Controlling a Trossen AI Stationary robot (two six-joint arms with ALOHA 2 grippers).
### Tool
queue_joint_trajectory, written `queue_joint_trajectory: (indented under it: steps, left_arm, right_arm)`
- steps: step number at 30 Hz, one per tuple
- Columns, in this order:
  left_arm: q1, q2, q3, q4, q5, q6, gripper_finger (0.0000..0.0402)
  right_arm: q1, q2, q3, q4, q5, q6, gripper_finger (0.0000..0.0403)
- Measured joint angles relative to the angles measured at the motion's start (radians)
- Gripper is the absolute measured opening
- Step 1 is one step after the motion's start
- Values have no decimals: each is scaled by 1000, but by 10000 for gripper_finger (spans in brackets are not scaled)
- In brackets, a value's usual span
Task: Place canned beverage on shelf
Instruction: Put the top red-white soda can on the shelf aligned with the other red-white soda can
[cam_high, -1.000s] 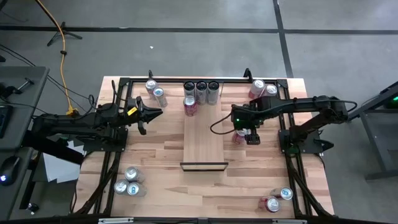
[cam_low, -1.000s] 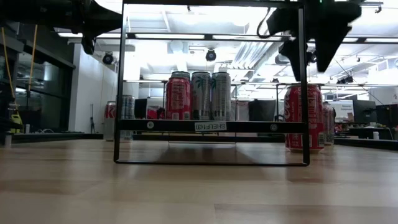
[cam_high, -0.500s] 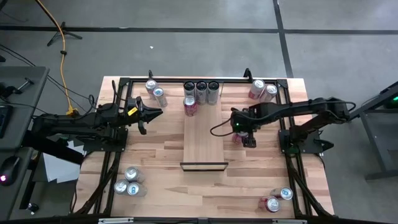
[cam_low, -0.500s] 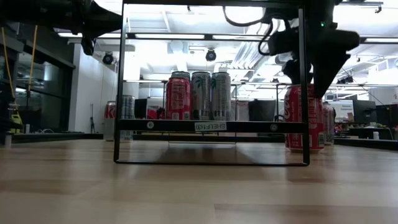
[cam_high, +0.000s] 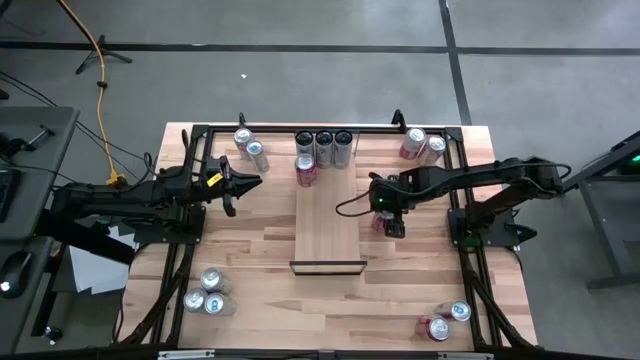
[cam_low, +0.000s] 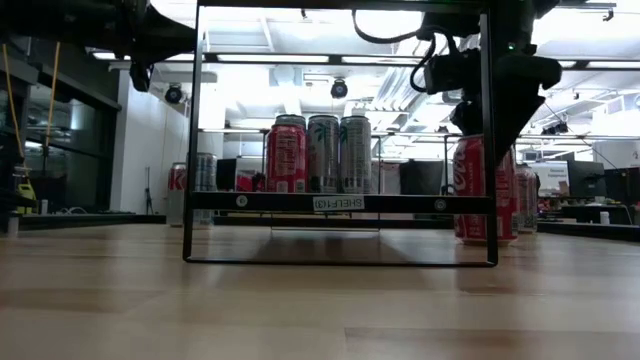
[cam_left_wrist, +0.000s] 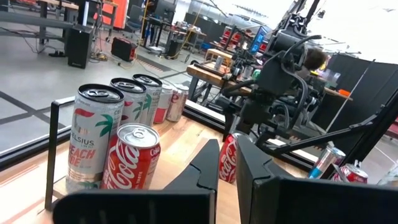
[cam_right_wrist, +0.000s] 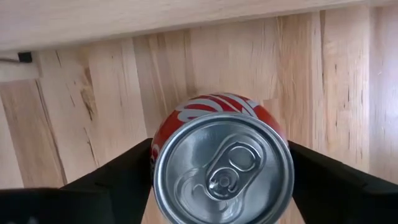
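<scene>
Just off the right long edge of the shelf (cam_high: 329, 224), I have the right gripper (cam_high: 389, 221) down over a red cola can (cam_right_wrist: 222, 163) that stands upright on the tabletop (cam_high: 260, 250). Through the right wrist camera I look straight down on the can's silver lid and pull tab, with one dark finger (cam_right_wrist: 118, 180) on each side of the can body. The fingers bracket it closely, but I cannot tell whether they are already pressing on it or are just beside it. From the low camera the same can (cam_low: 484, 190) sits with its base on the wood, beside the black frame post, the gripper hanging over its top.

On the far end of the shelf I see three tall dark-topped cans (cam_high: 323, 148) in a row, with a red can (cam_high: 306, 170) standing just in front of the leftmost one.

My left gripper (cam_high: 243, 184) waits near the left rail, well clear of the shelf, its fingers parted and holding nothing. Loose cans sit in pairs or clusters near all four table corners: far left (cam_high: 250, 148), far right (cam_high: 423, 145), near left (cam_high: 207, 293) and near right (cam_high: 446, 320).
</scene>
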Motion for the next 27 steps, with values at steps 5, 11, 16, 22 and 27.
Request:
queue_joint_trajectory:
  steps: [5,11,16,22,27]
  left_arm:
    - [0,0,0,0,0,-1,1]
    - [0,0,0,1,0,-24,1]
    - [0,0,0,13,0,-28,1]
    - [0,0,0,53,0,-36,0]
    - [0,0,0,53,0,-37,0]
  right_arm:
    - [0,2,47,-91,-5,32,289]
    - [-20,2,288,-289,38,-1,289]
    - [-57,76,519,-362,86,94,289]
    - [-61,281,771,-456,100,108,289]
    - [-82,437,941,-450,112,75,289]
